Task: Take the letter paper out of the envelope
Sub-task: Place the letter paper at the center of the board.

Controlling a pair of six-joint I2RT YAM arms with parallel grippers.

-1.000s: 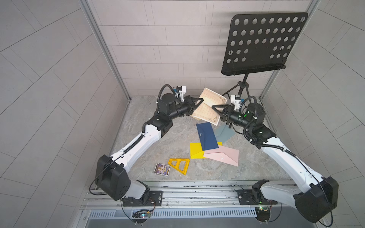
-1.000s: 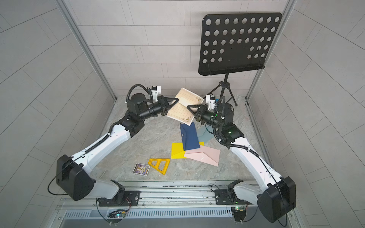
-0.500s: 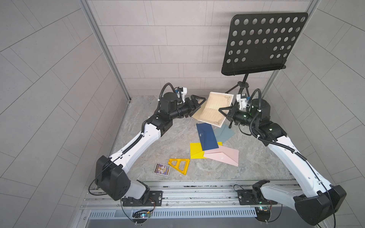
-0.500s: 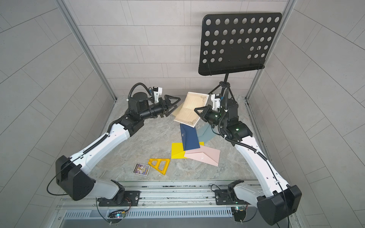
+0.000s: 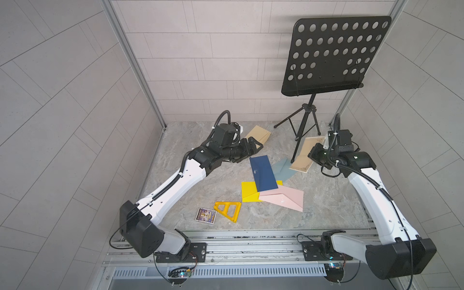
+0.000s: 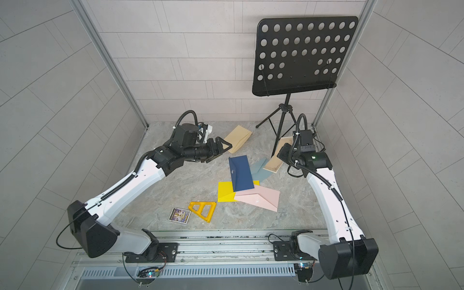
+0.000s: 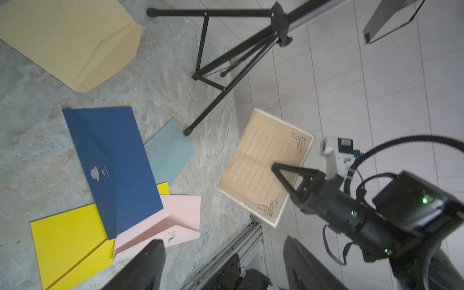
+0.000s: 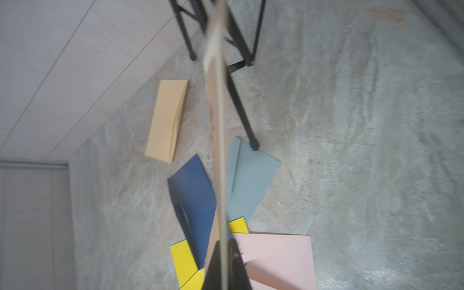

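My right gripper [image 7: 278, 168] is clenched on the letter paper [image 7: 261, 160], which hangs in the air on the right side, well apart from the tan envelope [image 5: 259, 134] lying flat at the far middle of the table [image 5: 200, 180]. So I judge the sheet is fully out, and what remains is to keep it safe. My worry is the hold itself: I pinch only near one edge, and the rest of the sheet sticks out unsupported, so a quick swing or turn of my wrist could make it flap, crease along its fold, or slide out from between my fingers. The stand's leg [image 7: 205, 110] is close to the paper's left edge, so a sweep to the left or far side could catch that edge and tear it or drag it from my grip. If I lower it carelessly it may land among the blue envelope [image 5: 263, 173] and the other coloured ones below and be hard to tell apart. My left gripper [image 6: 222, 150] is spread wide and empty, just beside the tan envelope, and a stray move there could shove it.
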